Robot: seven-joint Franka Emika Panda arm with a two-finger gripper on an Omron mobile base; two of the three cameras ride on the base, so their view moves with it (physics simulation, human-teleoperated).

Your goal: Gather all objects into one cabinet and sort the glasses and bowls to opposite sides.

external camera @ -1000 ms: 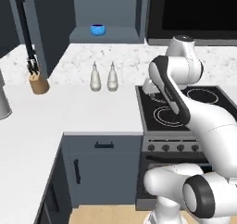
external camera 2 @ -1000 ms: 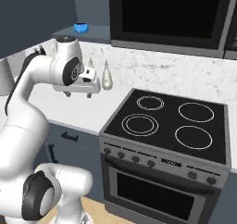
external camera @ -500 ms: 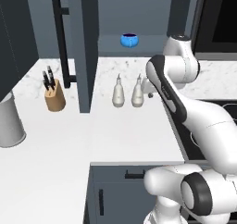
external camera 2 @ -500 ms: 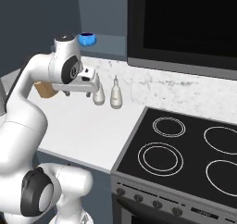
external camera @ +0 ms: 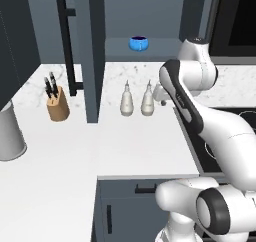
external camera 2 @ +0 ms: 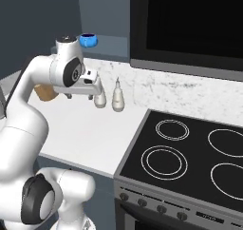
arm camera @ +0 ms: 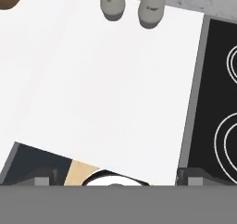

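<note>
Plain white worktop (external camera: 145, 146) runs beside a black glass cooktop (external camera 2: 190, 162). On the open slate-blue cabinet (external camera: 92, 51), a small glossy blue bowl (external camera: 138, 43) sits alone on the shelf, well above two smooth grey teardrop shakers (external camera: 136, 100) and a wooden knife block (external camera: 57, 103). The white arm's gripper (external camera 2: 97, 87) hangs beside the shakers, pointing down at bare worktop; its opening cannot be told, and nothing appears held. Likely risks: the elbow swinging into the shakers and toppling them, or striking the open door's long black handle (external camera: 67, 46).
</note>
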